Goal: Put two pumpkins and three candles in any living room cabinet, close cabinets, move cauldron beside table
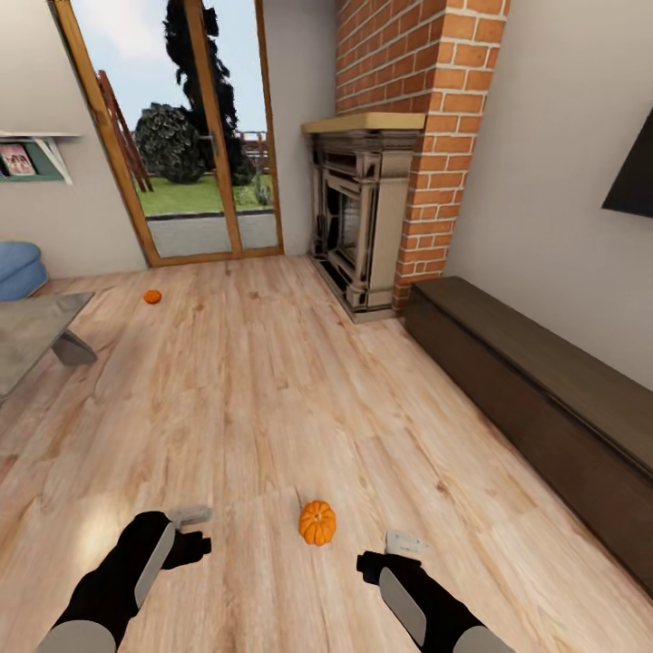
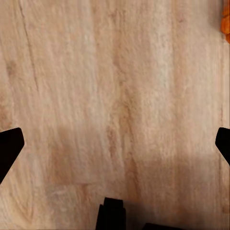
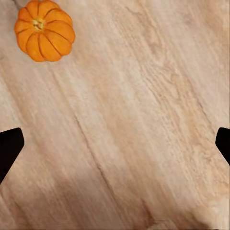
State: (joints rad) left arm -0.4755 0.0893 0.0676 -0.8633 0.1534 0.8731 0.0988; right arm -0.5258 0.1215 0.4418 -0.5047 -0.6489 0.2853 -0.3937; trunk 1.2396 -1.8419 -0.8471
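On the wooden floor (image 1: 272, 390), between the two arms, a near pumpkin (image 1: 317, 522) is sitting upright: bright orange, ribbed, with a small yellowish stem spot seen from above in the right wrist view (image 3: 44, 29). A sliver of its orange edge is also showing in the left wrist view (image 2: 226, 19).

Left end effector (image 1: 186, 531) is hovering over bare floor to the pumpkin's left; its dark fingertips (image 2: 9, 148) are standing wide apart and holding nothing. Right end effector (image 1: 394, 553) is hovering to the pumpkin's right, its fingertips (image 3: 9, 146) likewise spread wide, empty, touching nothing.

Count: two pumpkins. The far pumpkin (image 1: 151, 297) is lying on the floor well apart from the first, near the glass door (image 1: 195, 127) and just beyond the corner of the grey tabletop (image 1: 32, 336).

One cabinet (image 1: 544, 399) is running along the right wall beside the brick fireplace (image 1: 363, 209): long, low, dark brown, fronts appearing shut. One blue seat (image 1: 18, 268) is showing at the left edge.
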